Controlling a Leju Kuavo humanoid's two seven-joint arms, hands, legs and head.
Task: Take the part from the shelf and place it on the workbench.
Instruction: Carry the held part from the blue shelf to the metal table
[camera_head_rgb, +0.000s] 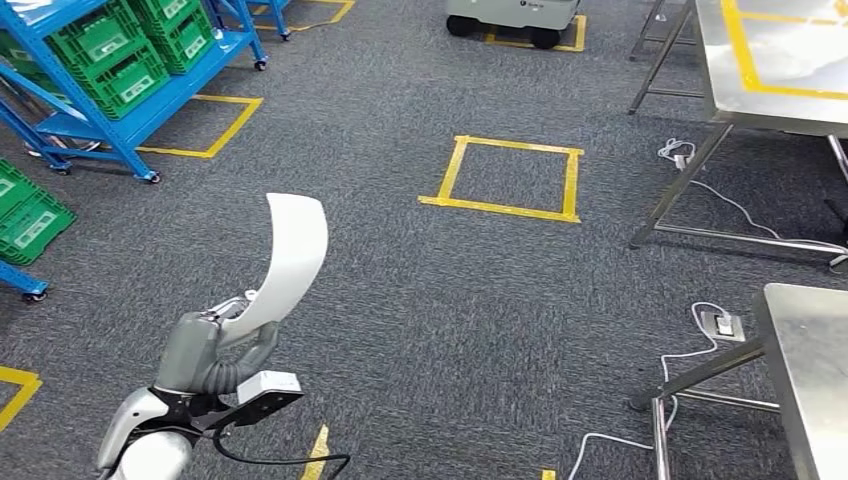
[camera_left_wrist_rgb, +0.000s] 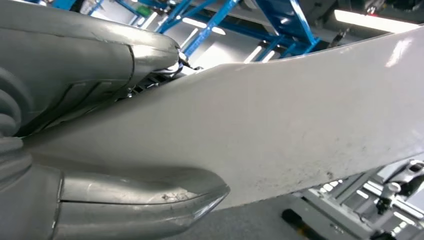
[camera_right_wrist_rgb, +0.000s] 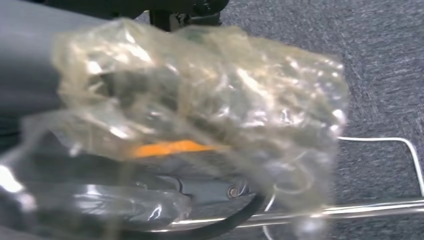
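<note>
A white, curved, blade-like part (camera_head_rgb: 290, 255) stands upright over the grey carpet at the lower left of the head view. My left hand (camera_head_rgb: 215, 350) grips its lower end. Up close, the part (camera_left_wrist_rgb: 280, 120) lies between the thumb and the fingers of my left hand (camera_left_wrist_rgb: 60, 100). The blue shelf (camera_head_rgb: 110, 70) with green crates stands at the far left. A steel workbench (camera_head_rgb: 810, 370) shows its corner at the lower right. My right hand (camera_right_wrist_rgb: 190, 125) hangs over the carpet, wrapped in crinkled clear plastic and blurred, so how its fingers lie is unclear.
A second steel table (camera_head_rgb: 770, 70) with yellow tape stands at the upper right. White cables (camera_head_rgb: 700, 190) and a power strip (camera_head_rgb: 722, 323) lie on the floor by the table legs. A yellow tape square (camera_head_rgb: 510, 180) marks the middle floor. A wheeled grey unit (camera_head_rgb: 512, 15) is parked far ahead.
</note>
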